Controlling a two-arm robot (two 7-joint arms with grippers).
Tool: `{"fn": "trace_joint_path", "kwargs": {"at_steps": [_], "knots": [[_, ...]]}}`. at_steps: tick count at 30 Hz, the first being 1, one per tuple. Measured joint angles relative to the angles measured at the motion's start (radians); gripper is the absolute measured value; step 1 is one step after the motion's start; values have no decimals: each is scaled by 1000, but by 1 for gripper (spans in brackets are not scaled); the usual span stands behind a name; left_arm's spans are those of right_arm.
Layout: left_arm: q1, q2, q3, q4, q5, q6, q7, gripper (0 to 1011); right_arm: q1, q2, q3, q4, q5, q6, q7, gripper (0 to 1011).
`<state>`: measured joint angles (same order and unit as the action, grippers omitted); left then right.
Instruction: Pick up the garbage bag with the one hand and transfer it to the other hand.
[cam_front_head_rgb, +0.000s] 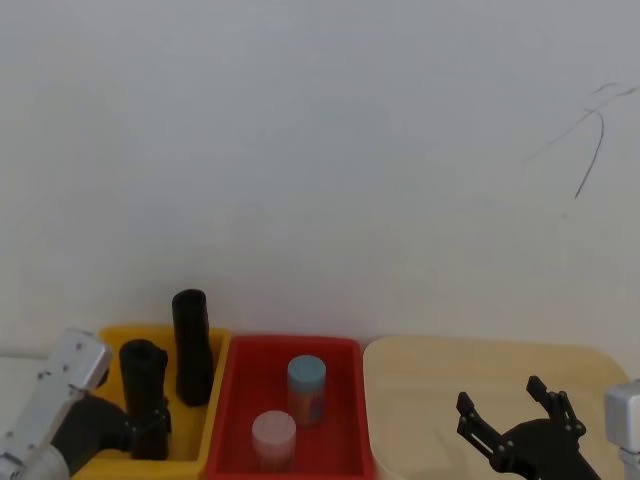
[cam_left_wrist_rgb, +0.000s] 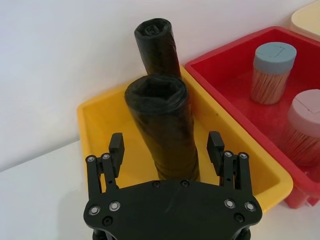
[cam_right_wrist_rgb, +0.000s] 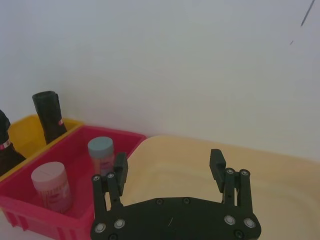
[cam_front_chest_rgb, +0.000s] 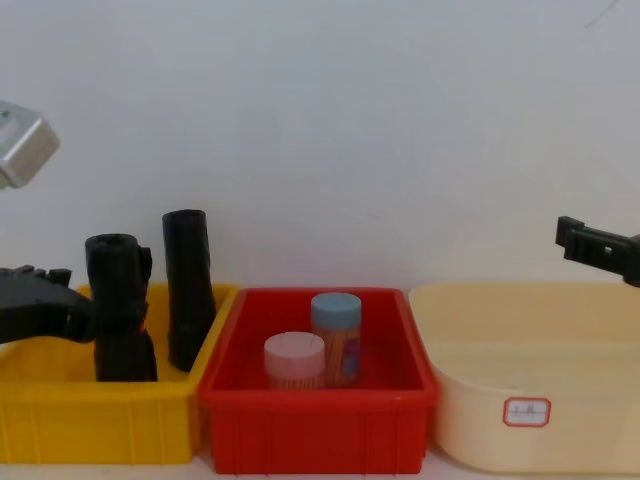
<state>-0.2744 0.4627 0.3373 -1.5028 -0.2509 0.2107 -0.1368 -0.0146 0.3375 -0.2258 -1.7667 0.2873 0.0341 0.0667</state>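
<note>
In the yellow plastic bin (cam_left_wrist_rgb: 100, 125) at nine o'clock, the thick black plastic garbage-bag roll (cam_left_wrist_rgb: 162, 120) is flanked by the black left gripper (cam_left_wrist_rgb: 166, 141), jaws open. It is judged light and squashy, best clamped midway. The black right gripper (cam_right_wrist_rgb: 169, 160) is held open at three o'clock.

I worked in what looked like a robot test lab. A bare white wall (cam_front_head_rgb: 320, 150) stood behind a plain white desk (cam_left_wrist_rgb: 35, 200). On it a yellow bin (cam_front_chest_rgb: 100, 425), a red bin (cam_front_chest_rgb: 315, 430) and a cream bin (cam_front_chest_rgb: 580, 390) stood in a tidy row, the cream one bearing a small label (cam_front_chest_rgb: 526, 411).
</note>
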Motion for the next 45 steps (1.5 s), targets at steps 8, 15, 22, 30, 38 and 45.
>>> {"fn": "trace_joint_path", "kwargs": {"at_steps": [8,15,22,30,38,45], "knots": [[-40,-32,13,47,11,5,-6,1002,0,0,0,0,0,0,0,1000],[-70,-56,25,82,27,6,-6,985,0,0,0,0,0,0,0,1000],[-87,-69,36,95,43,0,-14,817,0,0,0,0,0,0,0,1000],[-85,-66,40,77,53,-13,-30,594,0,0,0,0,0,0,0,1000],[-66,-44,32,41,63,-37,-49,503,1,2,0,0,0,0,10,999],[-51,-18,12,2,65,-55,-66,465,13,21,-8,-6,9,10,60,1000]]}}
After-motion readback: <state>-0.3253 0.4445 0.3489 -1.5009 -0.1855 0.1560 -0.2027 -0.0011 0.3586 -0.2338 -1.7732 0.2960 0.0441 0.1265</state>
